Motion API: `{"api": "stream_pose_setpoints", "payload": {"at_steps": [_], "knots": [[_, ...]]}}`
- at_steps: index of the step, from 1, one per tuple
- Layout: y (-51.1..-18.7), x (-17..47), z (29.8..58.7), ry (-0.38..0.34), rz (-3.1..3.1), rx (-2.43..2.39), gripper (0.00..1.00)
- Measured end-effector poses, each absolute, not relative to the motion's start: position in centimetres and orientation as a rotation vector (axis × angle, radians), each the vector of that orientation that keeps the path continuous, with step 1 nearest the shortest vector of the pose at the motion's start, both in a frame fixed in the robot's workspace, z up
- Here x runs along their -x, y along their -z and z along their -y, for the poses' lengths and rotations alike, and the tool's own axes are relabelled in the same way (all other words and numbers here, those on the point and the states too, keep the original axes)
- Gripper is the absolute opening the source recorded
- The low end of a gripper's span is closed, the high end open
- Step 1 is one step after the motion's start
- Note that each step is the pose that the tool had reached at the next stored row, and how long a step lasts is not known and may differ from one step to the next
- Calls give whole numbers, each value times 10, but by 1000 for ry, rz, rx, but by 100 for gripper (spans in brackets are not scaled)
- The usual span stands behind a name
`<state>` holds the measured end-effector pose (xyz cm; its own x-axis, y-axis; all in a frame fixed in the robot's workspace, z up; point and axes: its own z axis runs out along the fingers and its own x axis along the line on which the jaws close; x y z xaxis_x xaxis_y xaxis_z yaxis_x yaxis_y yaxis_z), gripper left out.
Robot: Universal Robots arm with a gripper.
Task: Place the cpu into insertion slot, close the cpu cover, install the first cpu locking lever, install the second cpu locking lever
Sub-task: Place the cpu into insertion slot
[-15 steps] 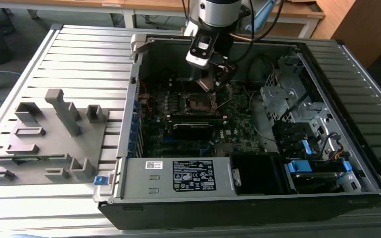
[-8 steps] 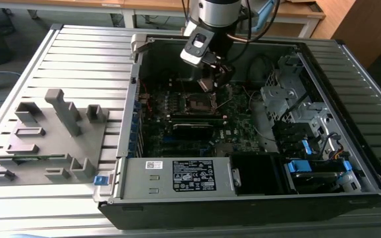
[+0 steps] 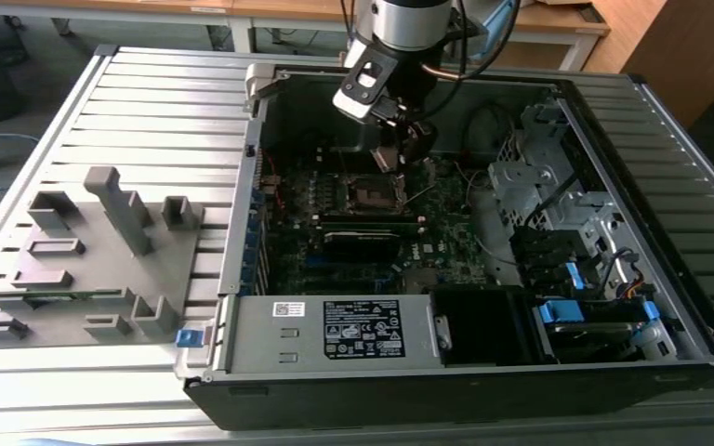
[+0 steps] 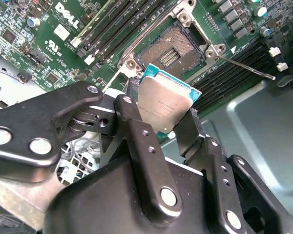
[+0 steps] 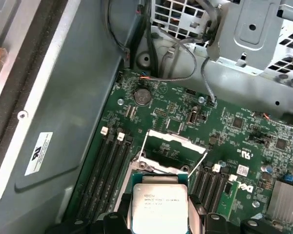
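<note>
Motherboard (image 5: 224, 131) beneath; pincer (image 4: 158, 111) clasps cpu (image 4: 165, 100).

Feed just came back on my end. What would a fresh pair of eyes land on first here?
First, the gripper pinching the cpu by its edges, held above the dark green motherboard. Just beyond it the insertion slot sits bare, its contacts showing. In the exterior view, the arm reaches down into an open computer case lying on a slatted table.
</note>
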<state>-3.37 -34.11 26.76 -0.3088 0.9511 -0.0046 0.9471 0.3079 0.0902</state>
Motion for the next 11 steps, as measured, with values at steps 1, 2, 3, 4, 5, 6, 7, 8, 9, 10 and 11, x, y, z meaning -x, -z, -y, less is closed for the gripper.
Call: {"api": "stream_pose_setpoints", "payload": {"at_steps": [1,2,3,4,5,6,7,8,9,10,11], "knots": [[-268,34,341,-108,-2493,-1813,54],[-267,34,341,-108,-2484,-1826,54],[-267,34,341,-108,-2466,-1848,54],[-267,34,341,-107,-2450,-1869,54],[-267,34,341,-106,-2432,-1890,54],[-267,34,341,-105,-2415,-1912,54],[-267,34,341,-104,-2397,-1933,54],[-267,34,341,-103,-2379,-1954,54],[-267,34,341,-102,-2361,-1975,54],[-266,34,341,-101,-2341,-1998,54],[-266,34,341,-100,-2323,-2018,54]]}}
